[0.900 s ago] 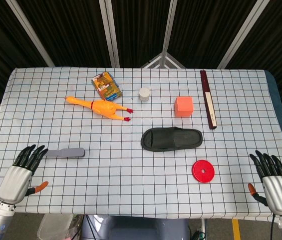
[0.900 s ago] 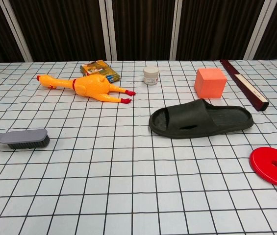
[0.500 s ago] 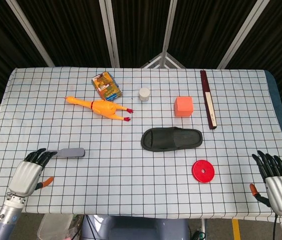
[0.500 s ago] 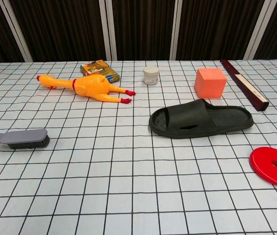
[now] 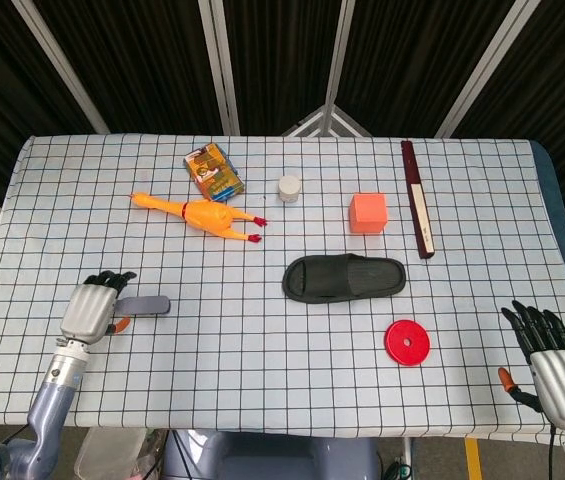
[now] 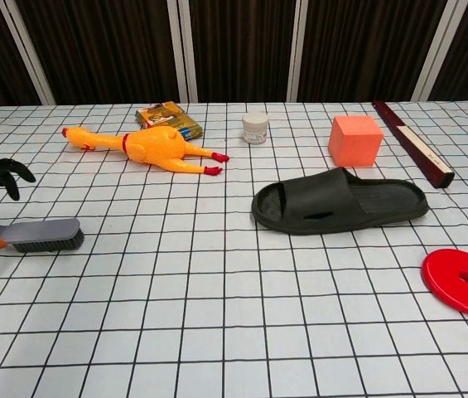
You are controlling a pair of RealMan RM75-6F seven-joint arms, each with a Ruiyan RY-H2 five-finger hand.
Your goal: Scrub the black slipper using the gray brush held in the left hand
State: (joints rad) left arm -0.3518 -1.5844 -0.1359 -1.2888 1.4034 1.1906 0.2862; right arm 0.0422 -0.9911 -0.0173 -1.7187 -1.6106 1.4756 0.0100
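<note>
Gray brush [image 5: 145, 304] lies flat on the counter [image 5: 262, 380] near its left edge, bristles down, dark bristle block w/ smooth plastic back, handle pointing left. Left hand [image 5: 90, 308] sits over the handle end, dark fingers [image 6: 6, 172] curled above it, orange thumb tip by the handle; can't tell if it actually grips the handle yet. Black slipper [image 5: 345, 277] is mid-counter, well apart from the brush to the right: matte rubbery slide, wide strap, ribbed footbed, sole down. No readable writing on either.

Right hand [image 5: 552, 363] hovers over the counter's near right corner, fingers apart, holding nothing.

Counter cloth is white w/ black grid. Red disc [image 5: 407, 342] w/ center hole lies just near-right of the slipper. Orange cube [image 5: 369, 212], matte, foam-like, sits behind the slipper. Long dark-red bar [image 5: 417, 198] w/ a pale strip lies to its right. Small white jar [image 5: 289, 187] w/ label, print too small to read. Yellow rubber chicken [image 5: 199, 214] w/ red feet lies on its side. Printed packet [image 5: 213, 171] behind it, text illegible.
</note>
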